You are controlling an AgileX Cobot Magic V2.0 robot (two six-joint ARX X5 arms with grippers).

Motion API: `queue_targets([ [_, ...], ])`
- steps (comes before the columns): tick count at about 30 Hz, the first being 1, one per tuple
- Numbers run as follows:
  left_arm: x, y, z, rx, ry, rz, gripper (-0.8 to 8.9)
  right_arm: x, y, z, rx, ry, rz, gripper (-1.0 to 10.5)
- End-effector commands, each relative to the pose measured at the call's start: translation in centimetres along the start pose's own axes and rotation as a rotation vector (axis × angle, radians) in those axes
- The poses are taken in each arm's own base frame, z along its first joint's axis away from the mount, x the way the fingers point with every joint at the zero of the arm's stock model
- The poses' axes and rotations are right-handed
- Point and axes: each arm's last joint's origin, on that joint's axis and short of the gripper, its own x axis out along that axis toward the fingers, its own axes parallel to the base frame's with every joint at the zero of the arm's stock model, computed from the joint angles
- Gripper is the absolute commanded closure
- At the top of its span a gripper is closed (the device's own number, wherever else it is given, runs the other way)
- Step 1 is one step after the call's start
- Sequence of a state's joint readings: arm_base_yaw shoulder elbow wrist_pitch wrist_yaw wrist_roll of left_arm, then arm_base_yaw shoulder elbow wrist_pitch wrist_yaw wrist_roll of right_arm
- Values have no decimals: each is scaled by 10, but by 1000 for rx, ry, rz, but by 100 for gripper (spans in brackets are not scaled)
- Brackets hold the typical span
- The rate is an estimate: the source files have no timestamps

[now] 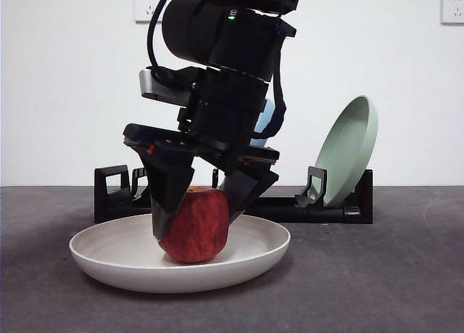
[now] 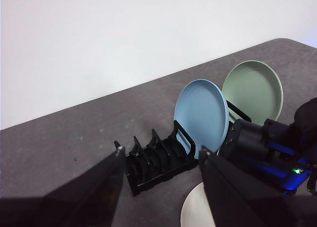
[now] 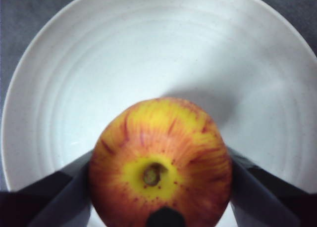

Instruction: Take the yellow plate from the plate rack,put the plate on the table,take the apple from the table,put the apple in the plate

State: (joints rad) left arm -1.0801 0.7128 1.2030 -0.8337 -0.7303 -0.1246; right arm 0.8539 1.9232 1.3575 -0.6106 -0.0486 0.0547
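Note:
The cream yellow plate (image 1: pixel 109 264) lies flat on the table (image 1: pixel 406 275) in front of the plate rack (image 1: pixel 290 208). The red apple (image 1: pixel 194 228) sits on its bottom in the middle of the plate, stem dip up. My right gripper (image 1: pixel 196 220) comes down from above and is shut on the apple, one jaw against each side. The right wrist view shows the apple (image 3: pixel 161 162) between those jaws over the plate (image 3: pixel 148 49). High up, away from the rack (image 2: pixel 153 160), my left gripper (image 2: pixel 161 149) stands open and holds nothing.
A light blue plate (image 2: pixel 200 115) and a pale green plate (image 2: pixel 252 91) stand upright in the rack's right part; the green one (image 1: pixel 348 151) leans to the right. The rack's left slots hold nothing. A white wall is behind.

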Motion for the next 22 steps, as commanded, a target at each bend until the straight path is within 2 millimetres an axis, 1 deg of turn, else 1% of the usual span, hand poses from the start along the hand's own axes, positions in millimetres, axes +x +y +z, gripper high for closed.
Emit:
queue_targets([
  [1, 0, 0, -1, -6, 3, 4, 562, 3, 2, 0, -11, 8, -1, 459],
  [6, 0, 0, -1, -6, 3, 4, 562, -1, 3, 0, -11, -4, 0, 460],
  [11, 0, 0, -1, -9, 0, 3, 562, -21, 3, 3, -12, -53, 2, 461],
  [14, 0, 0, -1, -9, -1, 3, 562, -41, 3, 4, -12, -92, 3, 462],
  [18, 6, -5, 1, 0, 9, 4, 562, -75, 0, 3, -5, -160, -4, 475],
  [22, 17, -15, 3, 12, 16, 5, 562, -109, -6, -4, 7, -212, -71, 479],
])
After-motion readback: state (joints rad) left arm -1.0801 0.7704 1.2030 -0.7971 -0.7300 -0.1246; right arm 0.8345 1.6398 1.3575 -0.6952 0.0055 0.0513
